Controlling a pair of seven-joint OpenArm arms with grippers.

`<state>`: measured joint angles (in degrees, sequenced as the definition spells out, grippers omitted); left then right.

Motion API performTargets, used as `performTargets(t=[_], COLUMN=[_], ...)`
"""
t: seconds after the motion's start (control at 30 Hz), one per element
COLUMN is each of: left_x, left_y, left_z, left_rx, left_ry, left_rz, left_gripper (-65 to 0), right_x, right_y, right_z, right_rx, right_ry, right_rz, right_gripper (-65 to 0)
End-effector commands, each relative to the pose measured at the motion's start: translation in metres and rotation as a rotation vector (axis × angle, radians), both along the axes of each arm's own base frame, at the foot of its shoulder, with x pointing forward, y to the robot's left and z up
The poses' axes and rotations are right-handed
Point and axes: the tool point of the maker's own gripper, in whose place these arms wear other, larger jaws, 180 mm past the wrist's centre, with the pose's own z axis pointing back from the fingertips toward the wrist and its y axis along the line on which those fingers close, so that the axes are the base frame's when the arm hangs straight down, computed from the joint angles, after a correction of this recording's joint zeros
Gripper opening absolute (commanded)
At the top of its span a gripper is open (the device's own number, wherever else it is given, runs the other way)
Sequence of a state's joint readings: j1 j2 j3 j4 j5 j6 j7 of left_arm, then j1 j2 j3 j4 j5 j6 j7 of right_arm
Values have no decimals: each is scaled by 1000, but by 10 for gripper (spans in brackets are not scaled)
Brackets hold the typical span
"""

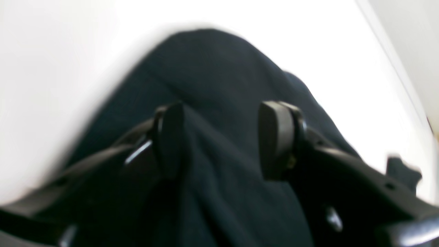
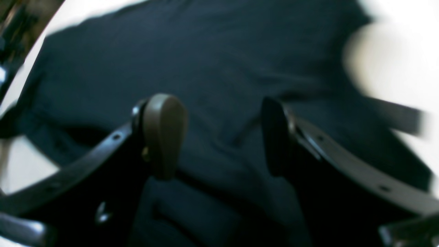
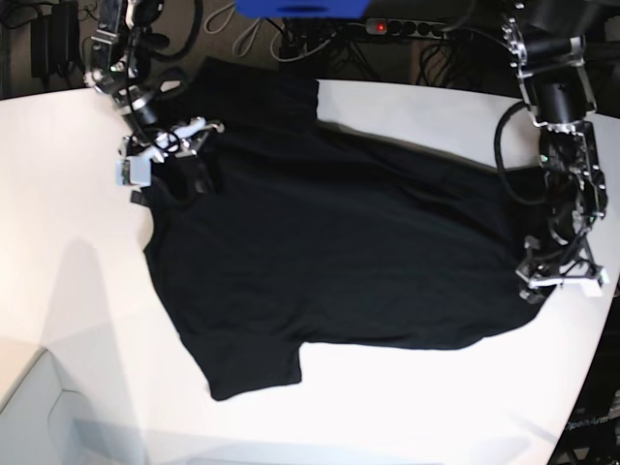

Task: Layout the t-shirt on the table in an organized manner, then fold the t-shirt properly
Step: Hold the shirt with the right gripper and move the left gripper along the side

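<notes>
The black t-shirt point(image 3: 329, 242) lies spread across the white tabletop point(image 3: 68, 242), one short sleeve reaching toward the near edge and its far end lying past the tabletop's back rim. The left gripper point(image 1: 219, 137) sits at the shirt's edge on the base view's right; its wrist view shows the jaws parted with a ridge of dark cloth rising between them, though the blur hides whether the pads point(image 1: 274, 137) press it. The right gripper point(image 2: 214, 135) hovers over the opposite end, jaws spread wide above wrinkled fabric, holding nothing that can be made out.
</notes>
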<state>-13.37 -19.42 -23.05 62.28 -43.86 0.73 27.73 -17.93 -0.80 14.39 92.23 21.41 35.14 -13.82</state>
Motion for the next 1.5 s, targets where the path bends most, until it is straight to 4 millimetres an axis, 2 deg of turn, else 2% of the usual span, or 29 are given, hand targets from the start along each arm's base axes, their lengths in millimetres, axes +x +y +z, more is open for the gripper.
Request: performTargets(t=[0.0,0.07,0.2,0.27,0.37,0.43,0.5,0.6,0.73,1.0,1.07,1.13,1.17,1.27,1.4,1.47], left_x=[18,26,38,47,58,64,72,75,66,55,55,56,55,55,58,65], left_y=[12,29,53,56,60,56,42,33,29,15,3,-4,-5,-6,-10,-12], left_z=[34,52,46,41,38,37,36,29,0,-35,-41,-45,-45,-46,-42,-32], left_rx=[27,46,10,9,113,195,300,386,416,492,498,498,497,497,498,496], left_ry=[-88,-115,-74,-38,15,13,-6,-14,51,91,93,90,90,89,77,43], left_rz=[12,35,88,90,69,54,13,-19,-46,-97,-122,-133,-134,-134,-142,-139], left_gripper=[-309,-309,-309,-309,-308,-308,-308,-308,-308,-311,-315,-364,-416,-634,-648,-650], right_x=[8,13,19,20,18,18,18,18,17,17,17,17,17,17,18,23], right_y=[0,8,19,19,19,19,16,14,10,8,8,8,8,5,2,2], right_z=[14,11,-1,-9,-17,-17,-17,-17,-17,-18,-18,-18,-18,-19,-19,-15], right_rx=[10,13,31,40,48,48,39,28,12,6,6,6,6,-5,-14,-14], right_ry=[-47,-31,1,21,41,41,41,42,42,44,44,45,45,49,49,36], right_rz=[2,28,58,56,52,52,54,62,67,69,69,69,69,72,75,75], right_gripper=[-273,-273,-273,-273,-273,-273,-273,-273,-273,-273,-273,-273,-273,-273,-273,-273])
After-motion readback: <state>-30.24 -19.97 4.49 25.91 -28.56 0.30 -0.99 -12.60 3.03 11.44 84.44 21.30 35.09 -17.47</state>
